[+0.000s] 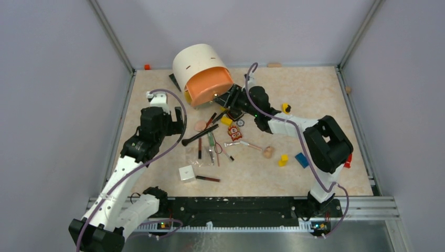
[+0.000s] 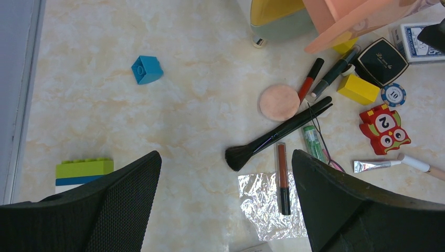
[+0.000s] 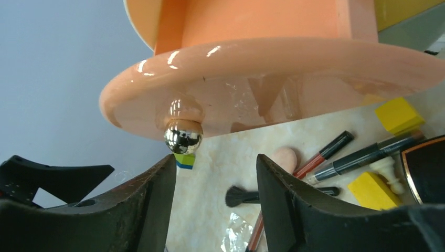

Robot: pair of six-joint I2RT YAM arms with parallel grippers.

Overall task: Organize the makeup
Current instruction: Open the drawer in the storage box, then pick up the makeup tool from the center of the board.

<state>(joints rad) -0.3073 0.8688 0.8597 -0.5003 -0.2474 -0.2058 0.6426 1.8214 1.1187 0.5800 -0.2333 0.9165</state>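
Note:
The makeup lies scattered mid-table: a long black brush (image 2: 278,131), a peach puff (image 2: 279,102), a red pencil (image 2: 310,79), a dark pencil (image 2: 333,73), a black square compact (image 2: 382,61), a green tube (image 2: 314,142), and a brown lip stick (image 2: 283,178) on a crinkled clear pouch (image 2: 265,205). My left gripper (image 2: 225,157) hangs open above the brush's bristles. My right gripper (image 3: 215,163) is open just below the silver knob (image 3: 182,137) of the pulled-out orange drawer (image 3: 273,79), with nothing between its fingers.
A cream round organiser (image 1: 197,60) holds the orange drawer (image 1: 210,86) at the back. Toy blocks (image 2: 146,69) (image 2: 358,89), a red owl piece (image 2: 384,128), a poker chip (image 2: 393,94) and a card deck (image 2: 414,42) sit among the makeup. A white cube (image 1: 187,173) lies nearer.

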